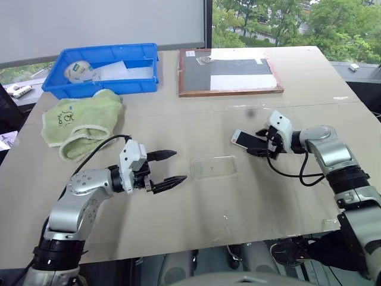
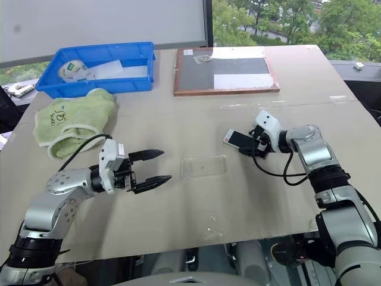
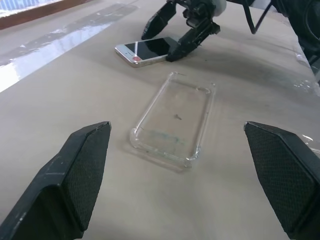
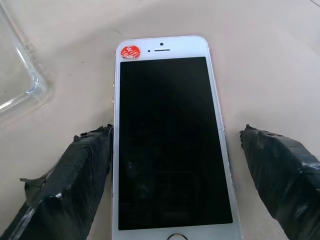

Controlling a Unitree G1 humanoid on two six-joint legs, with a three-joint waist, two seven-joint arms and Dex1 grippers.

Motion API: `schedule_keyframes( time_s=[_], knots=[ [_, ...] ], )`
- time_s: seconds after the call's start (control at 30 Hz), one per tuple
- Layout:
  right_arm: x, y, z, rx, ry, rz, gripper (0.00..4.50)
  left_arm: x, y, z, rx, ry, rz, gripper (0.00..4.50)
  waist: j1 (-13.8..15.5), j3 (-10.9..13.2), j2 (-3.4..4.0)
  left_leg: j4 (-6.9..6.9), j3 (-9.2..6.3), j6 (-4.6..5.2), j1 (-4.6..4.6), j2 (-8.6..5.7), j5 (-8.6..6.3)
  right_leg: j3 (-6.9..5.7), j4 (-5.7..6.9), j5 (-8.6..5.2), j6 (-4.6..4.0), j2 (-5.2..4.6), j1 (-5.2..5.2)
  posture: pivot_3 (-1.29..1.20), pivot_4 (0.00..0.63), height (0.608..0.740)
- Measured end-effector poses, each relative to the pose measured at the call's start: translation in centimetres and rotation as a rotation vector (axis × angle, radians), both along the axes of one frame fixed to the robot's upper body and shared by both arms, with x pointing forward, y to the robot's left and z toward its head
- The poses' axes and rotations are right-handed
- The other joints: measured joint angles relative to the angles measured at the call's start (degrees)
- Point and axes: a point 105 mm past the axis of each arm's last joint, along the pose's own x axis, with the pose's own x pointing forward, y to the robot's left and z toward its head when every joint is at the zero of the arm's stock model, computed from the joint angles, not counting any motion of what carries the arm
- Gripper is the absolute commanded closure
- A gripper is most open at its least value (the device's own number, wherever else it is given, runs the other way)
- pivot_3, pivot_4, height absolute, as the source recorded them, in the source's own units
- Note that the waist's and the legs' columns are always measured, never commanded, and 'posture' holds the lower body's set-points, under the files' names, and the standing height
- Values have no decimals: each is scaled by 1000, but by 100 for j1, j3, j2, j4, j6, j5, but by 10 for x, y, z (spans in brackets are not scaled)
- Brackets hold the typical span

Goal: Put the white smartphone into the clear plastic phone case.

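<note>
Two grippers work over a tan table (image 1: 238, 202). The phone (image 4: 170, 140) lies flat, screen up, right of the table's middle, with a round red sticker (image 4: 131, 51) on its top bezel; the sticker's white lettering seems to read "WiFi", though it is hard to make out. Its home button is cut off at the edge of the right wrist view. The right gripper (image 1: 265, 143) has its jaws spread wide on either side of the phone's lower half; one finger (image 4: 75, 175) lies against the phone's edge and the other stands clear of it, so nothing is clamped.

Just beside the phone, toward the table's middle, the case (image 3: 175, 117) lies empty with its open side up, nearly invisible but for its rim. Phone and case do not touch.

The left gripper (image 1: 168, 168) hovers near the case, pointing at it, jaws wide apart and empty.

Farther back, a folded green towel (image 1: 80, 122) carries dark embroidered writing that cannot be read. A blue bin (image 1: 104, 68) behind it holds a tape roll with a green label, also unreadable. A wood-framed board (image 1: 229, 71) lies beside the bin.
</note>
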Motion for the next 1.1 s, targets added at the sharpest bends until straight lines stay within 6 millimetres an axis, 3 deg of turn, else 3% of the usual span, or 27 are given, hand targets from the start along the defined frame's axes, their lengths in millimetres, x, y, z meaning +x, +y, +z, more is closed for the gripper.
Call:
schedule_keyframes(
  time_s=[0.23,0.4,0.83,1.1],
  knots=[
    [1,2,-4,-39,9,32,44,-2,-2,6,-42,-1,-21,38,-12,-7,-8,-1,1,0,6,3,0,0,2,0,0,5,2,0,150,740],
    [3,2,-11,-58,7,35,1582,-2,-3,9,-51,-7,-24,38,-13,-23,-27,-9,6,-2,60,4,-1,4,1,-2,-2,4,46,0,150,740],
    [-2,0,-12,-31,-42,49,1581,-2,-2,7,-54,-2,-11,38,10,-42,-44,-21,0,-4,78,18,-3,-4,-18,-3,-2,-18,69,0,150,740],
    [-29,24,-1,112,9,127,1583,-1,-2,7,-62,-5,6,38,11,-18,-16,-50,19,-3,60,10,-2,10,-18,-1,-2,-14,35,0,150,740]
  ],
)
